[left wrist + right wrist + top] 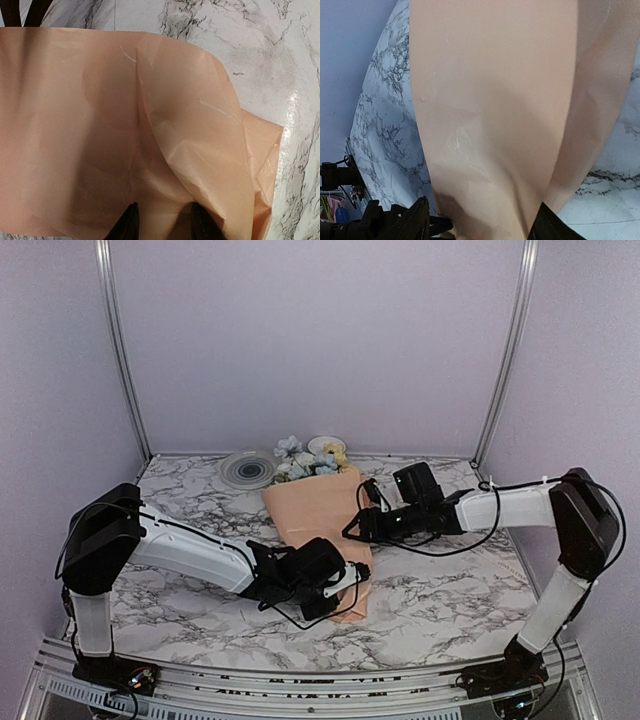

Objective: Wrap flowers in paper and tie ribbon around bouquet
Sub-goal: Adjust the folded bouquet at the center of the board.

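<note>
Paper [318,515] wrapped over flowers [305,462], no ribbon on yet; left claw [165,224] parted at paper's near end, right claw [482,222] parted at its right edge.

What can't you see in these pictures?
- Stems of the flowers: hidden in every view, wrapped inside the paper.
- Blooms: missing from both wrist views, where the paper fills more than half the frame.
- Ribbon: none shows in any view.
- Round ringed disc behind the paper: too small in the top view to tell what it is.
</note>
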### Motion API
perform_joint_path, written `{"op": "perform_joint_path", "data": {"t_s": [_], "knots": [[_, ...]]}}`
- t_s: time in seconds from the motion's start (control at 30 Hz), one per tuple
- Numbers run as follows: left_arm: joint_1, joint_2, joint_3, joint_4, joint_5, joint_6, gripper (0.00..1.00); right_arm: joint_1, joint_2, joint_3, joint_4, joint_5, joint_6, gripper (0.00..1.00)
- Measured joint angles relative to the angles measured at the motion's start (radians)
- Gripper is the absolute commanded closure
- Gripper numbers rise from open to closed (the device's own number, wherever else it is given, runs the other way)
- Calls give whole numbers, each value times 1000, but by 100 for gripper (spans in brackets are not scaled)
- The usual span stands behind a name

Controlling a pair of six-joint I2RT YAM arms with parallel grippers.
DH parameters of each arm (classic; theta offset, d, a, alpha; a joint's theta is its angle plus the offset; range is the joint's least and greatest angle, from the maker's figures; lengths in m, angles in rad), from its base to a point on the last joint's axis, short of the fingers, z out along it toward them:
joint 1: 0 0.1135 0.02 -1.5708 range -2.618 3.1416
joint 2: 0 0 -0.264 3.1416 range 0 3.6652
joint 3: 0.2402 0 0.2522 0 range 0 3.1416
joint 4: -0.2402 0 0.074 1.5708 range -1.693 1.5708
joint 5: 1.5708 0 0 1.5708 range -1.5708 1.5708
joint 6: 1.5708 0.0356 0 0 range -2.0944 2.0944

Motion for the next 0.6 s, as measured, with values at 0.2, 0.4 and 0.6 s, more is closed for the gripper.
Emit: {"op": "perform_joint_path", "data": {"t_s": [0.2,0.4,0.6], "knots": [[0,0,0,0,-2,6,62,-3,-129,-123,-122,-9,44,43],[0,0,0,0,-5,8,62,16,-184,-290,-131,-115,140,43],[0,0,0,0,-5,10,62,72,-158,-302,-62,-182,184,73]]}}
